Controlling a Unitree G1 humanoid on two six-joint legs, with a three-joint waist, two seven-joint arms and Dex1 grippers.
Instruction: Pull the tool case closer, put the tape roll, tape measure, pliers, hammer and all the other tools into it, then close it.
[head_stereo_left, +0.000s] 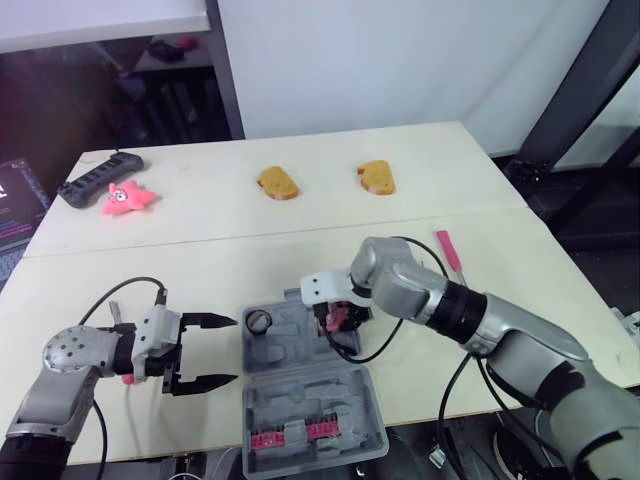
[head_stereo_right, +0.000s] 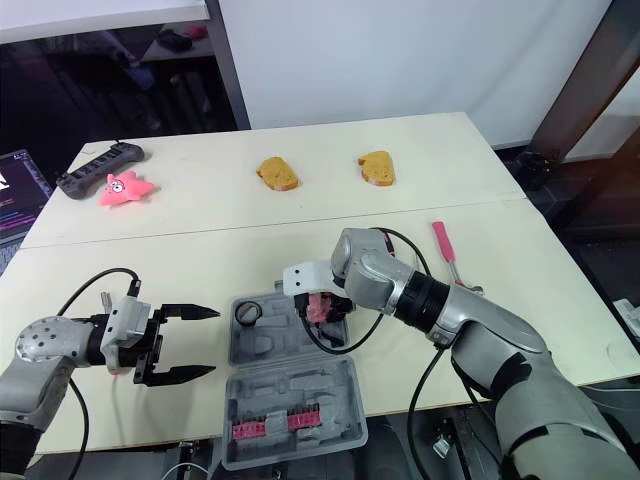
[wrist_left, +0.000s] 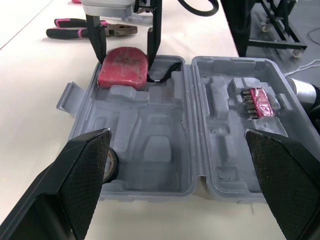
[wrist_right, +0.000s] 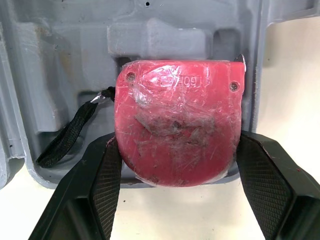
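The grey tool case (head_stereo_left: 300, 350) lies open at the table's front edge, lid (head_stereo_left: 310, 398) towards me with red bits (head_stereo_left: 290, 432) in it. A black tape roll (head_stereo_left: 259, 322) sits in its far left corner. My right gripper (head_stereo_left: 338, 318) reaches down into the case's right end, fingers (wrist_right: 105, 175) pressed on both sides of the red tape measure (wrist_right: 177, 120), which rests in a pocket there. My left gripper (head_stereo_left: 235, 350) hangs open just left of the case, holding nothing. Pliers (wrist_left: 90, 31) with pink and black handles lie beyond the case.
A pink handle (head_stereo_left: 448, 250) lies on the table right of my right arm. At the back lie two bread slices (head_stereo_left: 278, 183) (head_stereo_left: 376, 177), a pink star toy (head_stereo_left: 127, 197) and a black controller (head_stereo_left: 100, 178). Something pink (head_stereo_left: 127, 378) shows under my left wrist.
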